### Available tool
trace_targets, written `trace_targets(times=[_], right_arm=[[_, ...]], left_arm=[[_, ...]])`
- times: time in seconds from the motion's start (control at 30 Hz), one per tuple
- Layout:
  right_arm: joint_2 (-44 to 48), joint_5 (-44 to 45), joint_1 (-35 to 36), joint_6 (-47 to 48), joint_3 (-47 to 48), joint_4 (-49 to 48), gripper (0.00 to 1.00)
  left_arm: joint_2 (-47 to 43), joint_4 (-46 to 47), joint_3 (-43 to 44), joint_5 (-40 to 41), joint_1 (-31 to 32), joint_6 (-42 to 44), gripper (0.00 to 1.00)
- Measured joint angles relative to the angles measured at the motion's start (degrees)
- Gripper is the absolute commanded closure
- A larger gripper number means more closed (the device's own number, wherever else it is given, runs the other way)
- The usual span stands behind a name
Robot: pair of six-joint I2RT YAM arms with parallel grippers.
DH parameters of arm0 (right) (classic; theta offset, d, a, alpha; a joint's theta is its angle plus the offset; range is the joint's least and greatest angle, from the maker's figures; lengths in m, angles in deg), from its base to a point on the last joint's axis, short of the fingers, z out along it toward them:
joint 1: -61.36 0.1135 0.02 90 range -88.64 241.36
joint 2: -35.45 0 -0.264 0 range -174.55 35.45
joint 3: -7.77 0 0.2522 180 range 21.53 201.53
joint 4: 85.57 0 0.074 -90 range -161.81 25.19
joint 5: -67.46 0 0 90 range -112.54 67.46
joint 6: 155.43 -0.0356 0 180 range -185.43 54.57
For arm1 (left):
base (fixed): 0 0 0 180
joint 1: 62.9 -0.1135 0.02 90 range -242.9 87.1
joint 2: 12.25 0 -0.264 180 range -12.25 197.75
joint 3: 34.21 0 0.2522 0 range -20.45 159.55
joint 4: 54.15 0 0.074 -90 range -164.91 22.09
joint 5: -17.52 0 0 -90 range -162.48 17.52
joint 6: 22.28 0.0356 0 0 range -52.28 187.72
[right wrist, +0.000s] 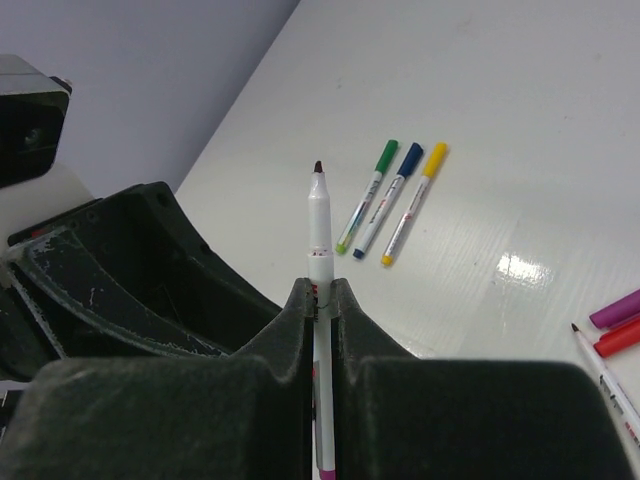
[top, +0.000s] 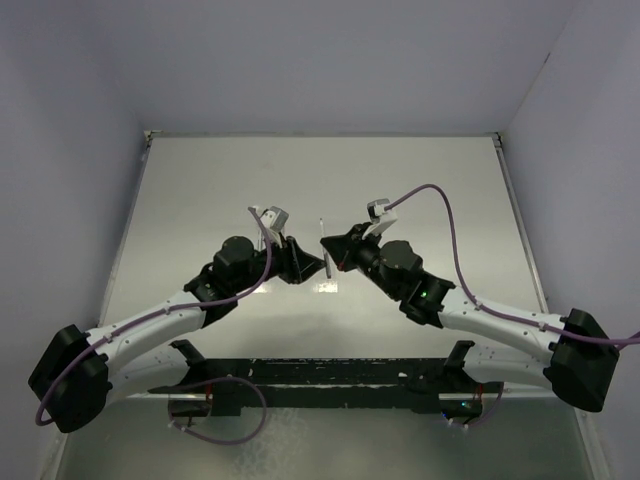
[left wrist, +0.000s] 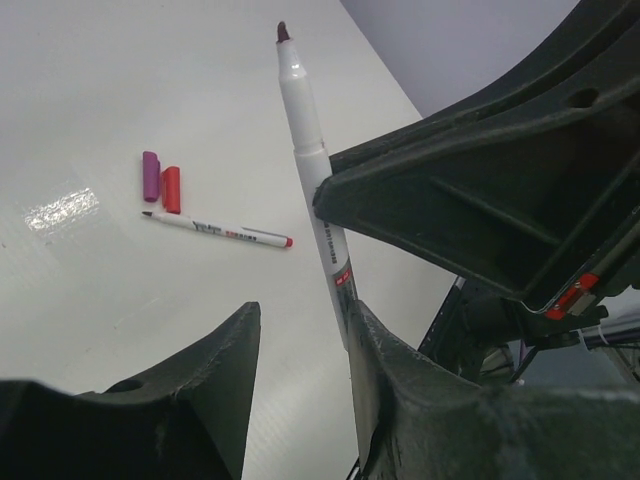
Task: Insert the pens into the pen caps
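Right claw [right wrist: 318, 300] shut tight on purple pen [right wrist: 319, 215], upright, tip up. Left claw [left wrist: 305, 325] partway open, empty (pen's lower end just beside one finger). Purple cap [left wrist: 151, 175] lies beyond it, against red cap [left wrist: 171, 189]. Pinch the purple one only, then push on straight.

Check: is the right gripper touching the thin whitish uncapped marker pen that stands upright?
Touching. The right wrist view shows the right gripper shut on the thin whitish uncapped marker pen, its jaws pressed against both sides of the barrel.
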Motion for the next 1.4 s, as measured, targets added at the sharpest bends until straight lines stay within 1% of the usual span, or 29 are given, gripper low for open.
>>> trace_targets(times=[0.47,0.73,0.77,0.8,0.97,1.13,1.17,1.27,1.4], right_arm=[[-0.7,-1.7,0.1,-0.3,-0.1,-2.6,1.0],[-3.3,-4.8,0.1,-0.9,-0.1,-4.9,1.0],[-3.6,-4.9,0.1,-1.0,-0.1,-5.1,1.0],[-3.8,-5.1,0.1,-1.1,-0.1,-5.2,1.0],[-4.0,-5.7,0.0,-1.3,-0.1,-5.7,1.0],[-3.9,-5.6,0.0,-1.2,-0.1,-5.7,1.0],[-3.9,-5.6,0.0,-1.1,-0.1,-5.5,0.97],[-3.9,-5.8,0.0,-0.7,-0.1,-5.0,0.83],[-3.5,-5.8,0.1,0.4,0.9,-1.7,0.76]], left_arm=[[0.0,3.4,-0.7,-1.3,0.0,-1.3,0.56],[0.5,4.6,-0.7,-1.2,0.0,-1.4,0.61],[0.5,4.7,-0.7,-1.1,0.0,-1.4,0.63],[0.5,4.8,-0.7,-1.0,0.0,-1.4,0.68],[0.5,4.7,-0.8,0.1,-0.1,-1.6,1.0],[0.5,4.3,-0.9,1.2,-0.1,-1.9,1.0],[0.5,4.2,-0.9,1.3,-0.1,-1.9,1.0],[0.4,3.3,-0.9,1.6,0.0,-1.9,1.0],[-0.5,0.5,-0.9,2.9,0.2,-1.7,1.0]])
